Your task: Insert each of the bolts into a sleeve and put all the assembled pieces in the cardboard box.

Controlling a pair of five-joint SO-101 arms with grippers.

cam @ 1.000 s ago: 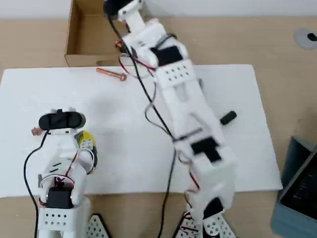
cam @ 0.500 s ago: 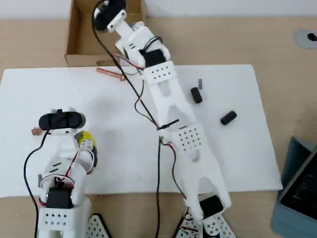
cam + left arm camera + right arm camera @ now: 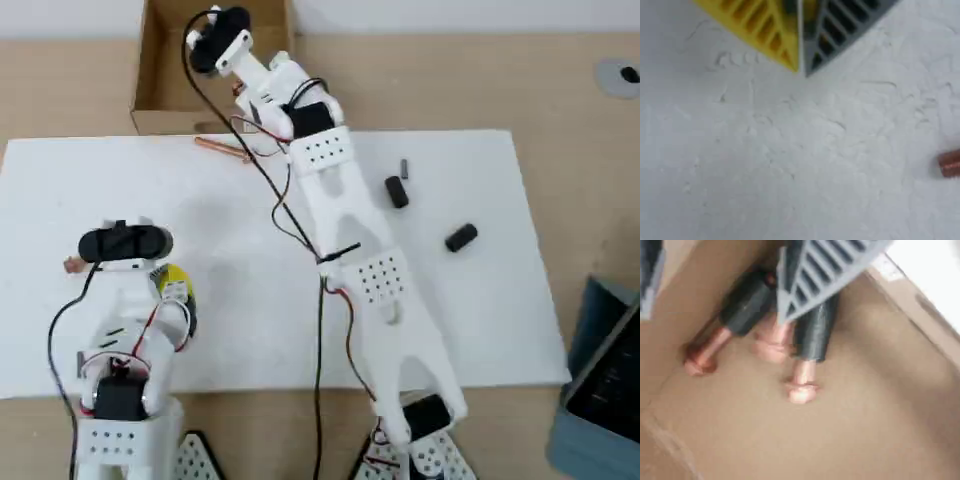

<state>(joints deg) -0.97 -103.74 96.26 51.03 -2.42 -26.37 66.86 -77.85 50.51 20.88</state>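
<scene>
The right hand (image 3: 715, 315) is held inside the cardboard box (image 3: 150, 75), which stands at the far side of the table (image 3: 560, 80). Its fingers (image 3: 825, 270) are spread wide apart and nothing is gripped between them. Under it, on the box floor, assembled pieces are seen lying close together. A first assembled piece (image 3: 740, 312) is laid against the box wall, its copper head sticking out of the black sleeve. A second assembled piece (image 3: 812, 335) is laid just beside it. Between the two a third bolt head (image 3: 771, 347) is seen, but its sleeve cannot be made out.

The left hand (image 3: 801, 66) is held low over the white sheet (image 3: 150, 200), near the sheet's front left corner. Its yellow and grey fingers are closed tip to tip with nothing held. A copper bolt end (image 3: 950, 162) is seen on the sheet near it.

A loose bolt (image 3: 225, 148) is laid on the sheet just beside the box's near wall, partly covered by the right arm. On the right part of the sheet a loose sleeve (image 3: 397, 192) and a second loose sleeve (image 3: 461, 237) are laid apart from each other, with a small grey piece (image 3: 404, 168) just beside the former.
</scene>
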